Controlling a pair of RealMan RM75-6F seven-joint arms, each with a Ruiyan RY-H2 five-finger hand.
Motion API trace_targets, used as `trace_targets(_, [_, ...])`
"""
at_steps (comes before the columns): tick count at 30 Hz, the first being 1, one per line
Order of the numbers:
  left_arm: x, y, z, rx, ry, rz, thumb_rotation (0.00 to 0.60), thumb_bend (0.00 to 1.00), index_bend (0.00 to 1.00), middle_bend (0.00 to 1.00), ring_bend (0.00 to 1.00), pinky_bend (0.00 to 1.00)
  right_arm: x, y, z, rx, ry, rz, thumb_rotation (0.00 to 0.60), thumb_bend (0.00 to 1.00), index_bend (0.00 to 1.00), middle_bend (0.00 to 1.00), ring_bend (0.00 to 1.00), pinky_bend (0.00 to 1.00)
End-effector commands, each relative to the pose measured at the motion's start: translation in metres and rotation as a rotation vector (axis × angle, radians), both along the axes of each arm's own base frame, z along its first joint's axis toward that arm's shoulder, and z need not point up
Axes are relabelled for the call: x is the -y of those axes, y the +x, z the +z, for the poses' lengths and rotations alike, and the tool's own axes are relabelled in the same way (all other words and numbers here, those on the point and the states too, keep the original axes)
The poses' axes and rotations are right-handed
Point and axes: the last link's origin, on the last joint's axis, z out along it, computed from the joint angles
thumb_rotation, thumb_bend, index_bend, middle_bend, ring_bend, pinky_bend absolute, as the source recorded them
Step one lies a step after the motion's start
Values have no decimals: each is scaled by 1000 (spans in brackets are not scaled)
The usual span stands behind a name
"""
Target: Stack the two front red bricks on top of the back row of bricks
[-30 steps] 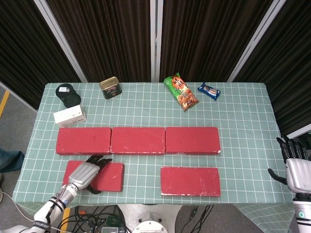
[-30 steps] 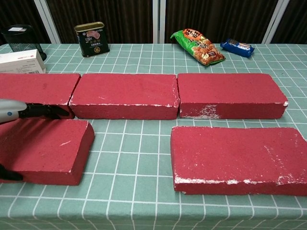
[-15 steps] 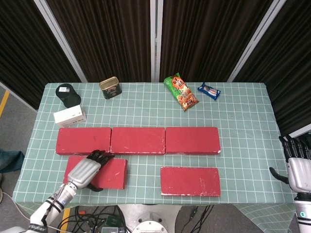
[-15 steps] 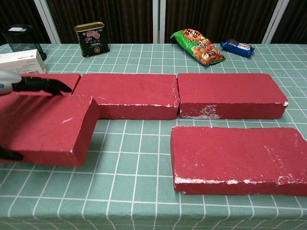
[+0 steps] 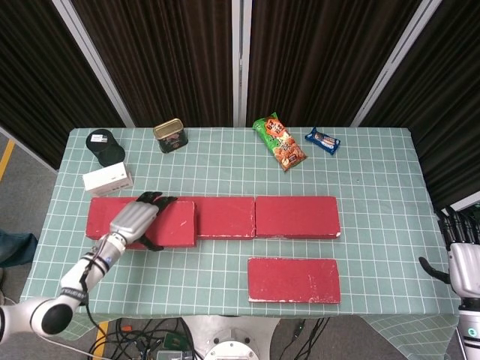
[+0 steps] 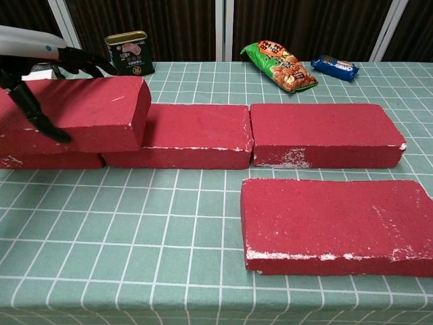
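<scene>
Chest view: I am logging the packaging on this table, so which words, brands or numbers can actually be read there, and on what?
Can: printed label, too small to read.
Green snack bag: large characters on the front, too blurred to read.
Blue packet: print present, not legible.
White box: faint print, not legible.
Black mesh holder: hidden behind the left hand.
Red bricks: no markings.

Green grid table [image 5: 375,225] w/ back brick row [image 5: 296,216], front brick [image 5: 294,279], can [image 5: 170,135], snack bags [image 5: 279,141].
</scene>
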Motion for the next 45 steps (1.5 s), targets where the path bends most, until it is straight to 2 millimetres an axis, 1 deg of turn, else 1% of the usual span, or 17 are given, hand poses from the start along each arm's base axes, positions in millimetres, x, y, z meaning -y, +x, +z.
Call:
trace_targets(1, [-22, 9, -5, -1, -11, 9, 600, 25, 90, 203, 0, 0, 0, -1, 1, -1, -1, -2, 600, 118, 0, 0, 0, 0])
trace_targets(8, [-30, 12, -10, -3, -25, 4, 600, 25, 91, 209, 0, 0, 1, -4, 2, 6, -6, -15, 600, 118, 0, 0, 0, 0])
trace_targets(16, [-32, 16, -17, -7, -46, -11, 600, 25, 91, 209, 0, 0, 1, -3, 1, 4, -5, -12, 600, 118, 0, 0, 0, 0])
trace_targets(23, [-35, 13, -20, -1, -48, 10, 600, 24, 90, 209, 0, 0, 0, -3, 2, 2, -9, -18, 600, 118, 0, 0, 0, 0])
trace_targets(36, [-38, 17, -27, -7, -61, -15, 600, 24, 90, 209, 0, 0, 3, -9, 0, 6, 0, -45, 600, 119, 0, 0, 0, 0])
trace_targets(45, [-39, 15, -33, -12, -78, -10, 600, 24, 90, 209, 0, 0, 3, -12, -1, 10, 2, -55, 600, 119, 0, 0, 0, 0])
